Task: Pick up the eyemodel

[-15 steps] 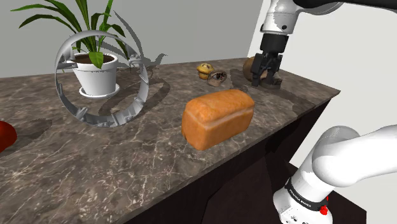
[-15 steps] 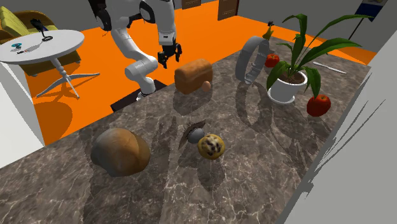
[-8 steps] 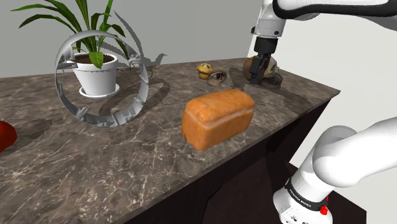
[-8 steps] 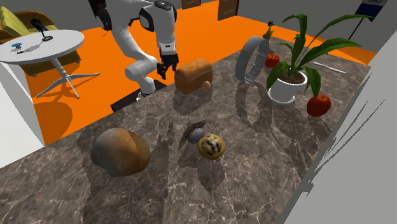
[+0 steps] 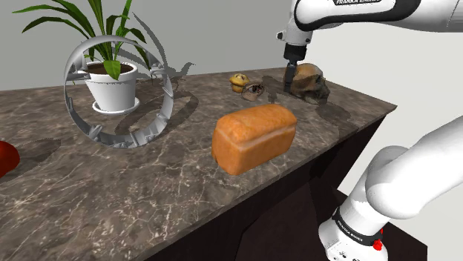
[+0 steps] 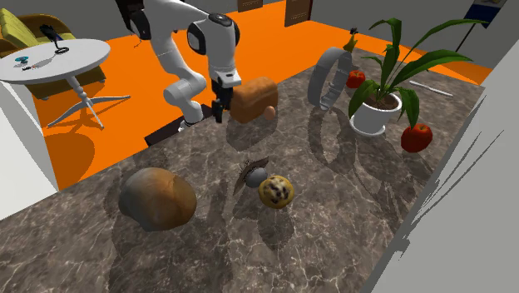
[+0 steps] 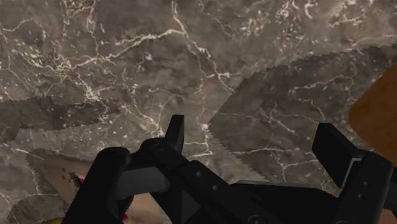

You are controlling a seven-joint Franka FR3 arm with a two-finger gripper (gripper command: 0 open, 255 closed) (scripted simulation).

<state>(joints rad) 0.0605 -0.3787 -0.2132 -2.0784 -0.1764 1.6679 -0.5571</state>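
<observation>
Shoulder view: gripper (image 5: 289, 78) hangs over marbled counter (image 5: 148, 185), at 2 o'clock of eyemodel (image 5: 253, 91), apart from it. Eyemodel sits on counter, just beside muffin (image 5: 238, 80), at its 4 o'clock.

Second exterior view: eyemodel (image 6: 255, 175) at 10 o'clock of muffin (image 6: 276, 191). Gripper (image 6: 220, 106) at 11 o'clock of eyemodel, well apart, just beside bread loaf (image 6: 253, 99).

Wrist view: fingers (image 7: 175, 135) spread wide, nothing between them, bare counter (image 7: 127, 63) beneath.

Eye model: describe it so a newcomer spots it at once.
On the dark marble counter, find the round brown loaf at the second exterior view's lower left. Right of it sits a chocolate-chip muffin, and the eye model lies just beside that. It is the only small grey ball, with a dark fringe.
</observation>
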